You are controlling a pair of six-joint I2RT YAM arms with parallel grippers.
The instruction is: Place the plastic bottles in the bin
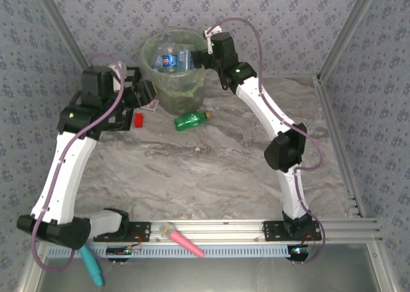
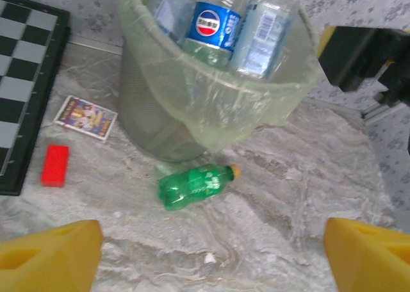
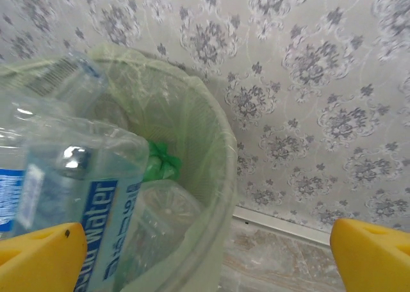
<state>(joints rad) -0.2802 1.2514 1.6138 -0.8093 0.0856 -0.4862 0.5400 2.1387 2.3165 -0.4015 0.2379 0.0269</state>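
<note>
Step in hand, as we judge it: pick up the green bottle (image 2: 195, 186). It lies on its side on the bench (image 2: 288, 228) just in front of the bin (image 2: 160, 122), cap to the right in the left wrist view.

The left gripper (image 2: 208, 257) hangs high, off to the left of it, jaws apart, nothing btwn them.

To do it well:
- Come straight down and close across the fat mid-section, not along it, or it'll roll away.
- Stay off the bag (image 2: 256, 113) overhang, the red block (image 2: 54, 165) & the chessboard (image 2: 25, 68).

The right gripper (image 3: 205, 253) sits over the bin rim, jaws wide, gripping nothing we can see. It should clear out before the lift, else the arms may clash.

Writing:
- The clear bottle (image 3: 70, 196) in the bin reads "water" on a blue label.
- The blue-label bottle (image 2: 210, 26) has a round red-white-blue logo, Pepsi-style.
- One next to it shows a barcode.
- The green bottle's label is too blurred to read.
</note>
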